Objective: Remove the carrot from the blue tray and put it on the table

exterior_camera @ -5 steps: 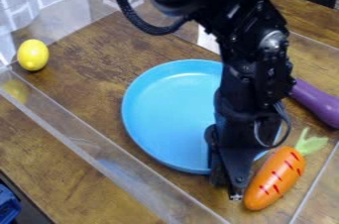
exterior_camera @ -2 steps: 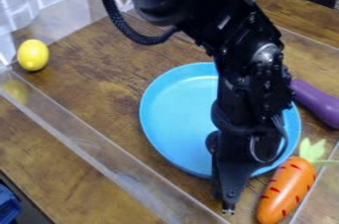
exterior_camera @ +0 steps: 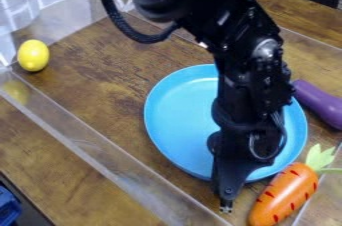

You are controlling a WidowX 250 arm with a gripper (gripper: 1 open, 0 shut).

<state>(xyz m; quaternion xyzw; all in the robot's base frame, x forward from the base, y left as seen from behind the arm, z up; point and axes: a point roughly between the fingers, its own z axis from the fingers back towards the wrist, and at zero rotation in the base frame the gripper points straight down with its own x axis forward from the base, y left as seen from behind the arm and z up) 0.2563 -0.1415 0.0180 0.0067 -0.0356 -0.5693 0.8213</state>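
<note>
The orange carrot (exterior_camera: 285, 196) with its light green top lies on the table (exterior_camera: 94, 110) at the lower right, just outside the blue tray's (exterior_camera: 181, 110) rim. My gripper (exterior_camera: 233, 192) points straight down over the tray's near right edge, immediately left of the carrot. One dark fingertip (exterior_camera: 225, 200) reaches the table beside the carrot's blunt end. The jaws stand slightly open and the carrot is not between them. The black arm hides the right part of the tray.
A purple eggplant (exterior_camera: 321, 104) lies on the table right of the tray. A yellow lemon (exterior_camera: 32, 56) sits at the far left by the clear acrylic wall (exterior_camera: 94, 145), which runs along the near side.
The carrot now lies lower and further right on the table. The blue tray has shifted slightly to the right. The wrist has rolled a little.
</note>
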